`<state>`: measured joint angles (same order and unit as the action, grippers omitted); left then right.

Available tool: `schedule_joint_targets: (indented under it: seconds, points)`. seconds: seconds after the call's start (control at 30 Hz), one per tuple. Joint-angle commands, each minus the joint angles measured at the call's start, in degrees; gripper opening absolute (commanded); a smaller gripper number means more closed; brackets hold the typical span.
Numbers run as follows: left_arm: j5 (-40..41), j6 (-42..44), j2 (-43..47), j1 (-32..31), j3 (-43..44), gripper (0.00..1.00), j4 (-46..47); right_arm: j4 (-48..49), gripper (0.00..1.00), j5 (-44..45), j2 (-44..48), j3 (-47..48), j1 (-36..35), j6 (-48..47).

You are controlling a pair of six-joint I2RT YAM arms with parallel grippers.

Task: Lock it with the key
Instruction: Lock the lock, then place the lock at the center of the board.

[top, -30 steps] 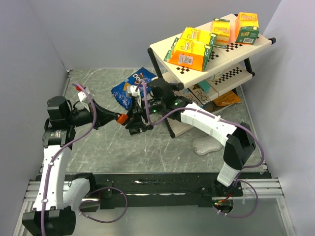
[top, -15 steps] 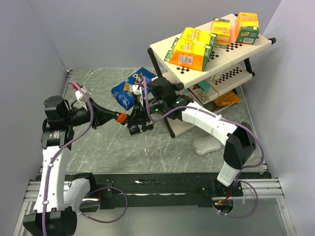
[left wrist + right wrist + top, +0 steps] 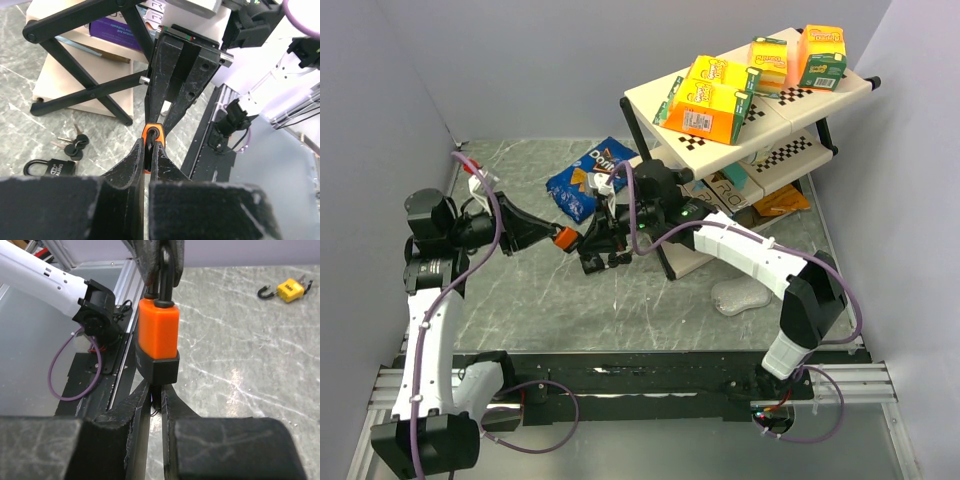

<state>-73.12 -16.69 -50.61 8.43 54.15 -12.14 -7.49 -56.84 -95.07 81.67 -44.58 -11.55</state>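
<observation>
Left end effector (image 3: 553, 238) comes in from frame left, the right end effector (image 3: 598, 246) from frame right. They meet above the counter (image 3: 620, 305), centre-left of the top view.

Orange padlock (image 3: 157, 332) hangs between them, off the counter. Left end effector is clamped on its shackle, fingers (image 3: 131, 165) pressed together around it. Right fingers (image 3: 142, 400) are pinched almost together under the padlock's black base, on a thin dark sliver, the key (image 3: 160, 396).

Room to move:
- Open counter below and left of the pair.
- Shelf rack (image 3: 775, 105) is close at their right, its black crossed legs just behind the right arm.
- Blue chip bag (image 3: 582, 180) lies near, above them in the top view.
- Grey walls close off the left, top and right of the frame.
- Pale grey lump (image 3: 740, 296) lies lower right, apart from both arms.

Hard to make out:
- Key is almost wholly hidden by the fingers and padlock base, so its shape is unclear.
- Keyhole is not visible.
- In the top view the two end effectors are apart, with the padlock between them.

Black padlock (image 3: 49, 167) with a key bunch (image 3: 75, 146) lies at lower left of the left wrist view, near a rack leg. Yellow padlock (image 3: 288, 289) lies on the counter at upper right of the right wrist view, shackle open.
</observation>
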Motion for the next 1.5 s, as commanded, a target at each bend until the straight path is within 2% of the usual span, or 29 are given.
schedule_joint_targets:
  seconds: [0.0,0.23,0.4,0.7,0.9,1.17,1.33,1.4,1.47]
  points:
    - [1.93,-6.85,-0.89,3.7,5.52,0.01,15.2,-5.43,0.0,-3.81,3.84,-3.88,0.46,-2.16]
    - [2.37,-14.06,-2.3,5.29,6.5,0.01,24.17,-5.35,0.0,-4.07,2.35,-7.48,0.46,-1.73]
    - [3.07,-15.74,-2.65,5.9,7.28,0.01,26.55,-4.03,0.0,-4.33,1.38,-8.45,0.37,0.3]
    - [1.41,-14.52,-3.0,7.48,9.31,0.01,26.73,-3.06,0.0,-6.79,1.2,-9.42,0.81,1.97]
    - [-1.93,-8.72,-2.04,7.83,10.62,0.01,22.69,-5.08,0.0,-9.16,1.2,-8.37,0.98,1.62]
    - [-2.29,-9.95,0.07,7.92,9.66,0.01,28.05,-6.84,0.0,-12.33,-0.12,-6.52,0.9,3.03]
    - [-0.45,-4.42,-0.63,7.92,11.68,0.01,17.97,-7.45,0.0,-9.09,0.23,-5.21,0.55,2.68]
    - [1.48,0.24,-2.38,7.83,12.82,0.01,8.34,-7.54,0.0,-5.24,0.32,-4.24,-0.25,1.8]
    - [1.84,5.4,-4.57,7.92,13.52,0.01,2.51,-6.93,0.0,-2.15,0.41,-3.54,-0.77,2.32]
